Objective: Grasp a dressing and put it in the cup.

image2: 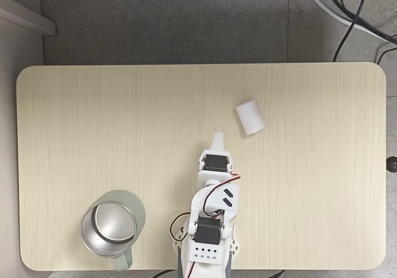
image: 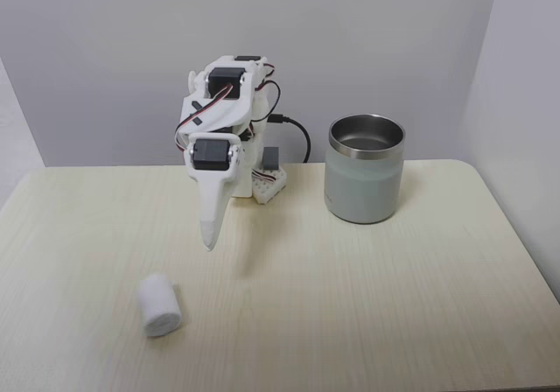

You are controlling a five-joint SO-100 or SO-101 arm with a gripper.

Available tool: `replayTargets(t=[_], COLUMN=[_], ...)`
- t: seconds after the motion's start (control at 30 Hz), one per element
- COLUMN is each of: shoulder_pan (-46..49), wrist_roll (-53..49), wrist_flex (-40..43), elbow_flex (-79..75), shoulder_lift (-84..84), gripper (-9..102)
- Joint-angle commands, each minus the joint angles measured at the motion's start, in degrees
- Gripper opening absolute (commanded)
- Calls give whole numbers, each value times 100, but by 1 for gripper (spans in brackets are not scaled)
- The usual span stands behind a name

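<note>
The dressing (image: pixel 160 304) is a small white gauze roll lying on its side on the wooden table, toward the front left in a fixed view; seen from above, the dressing (image2: pixel 249 117) lies right of centre. My white gripper (image: pixel 209 240) points down above the table, up and to the right of the roll, apart from it. From above, the gripper (image2: pixel 218 134) tip sits just left of and below the roll. Its jaws look shut with nothing between them. The cup (image: pixel 365 168), pale grey-green with a steel rim, stands upright at the back right; the cup (image2: pixel 111 228) appears bottom left from above.
The arm's base (image: pixel 259 180) stands at the table's back edge with a black cable (image: pixel 296 129) behind it. A grey wall rises behind. From above, cables (image2: pixel 347 17) lie on the floor beyond the table (image2: pixel 93 123).
</note>
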Motion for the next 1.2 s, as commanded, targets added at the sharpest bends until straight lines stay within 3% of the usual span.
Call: replayTargets(t=[0.0, 0.83, 1.17], shoulder_pan=[-62, -26, 141], wrist_roll=[-114, -53, -316], wrist_flex=[-88, -132, 281], elbow_flex=[35, 88, 1441], shoulder_lift=[-44, -53, -53], gripper=[0, 0, 0])
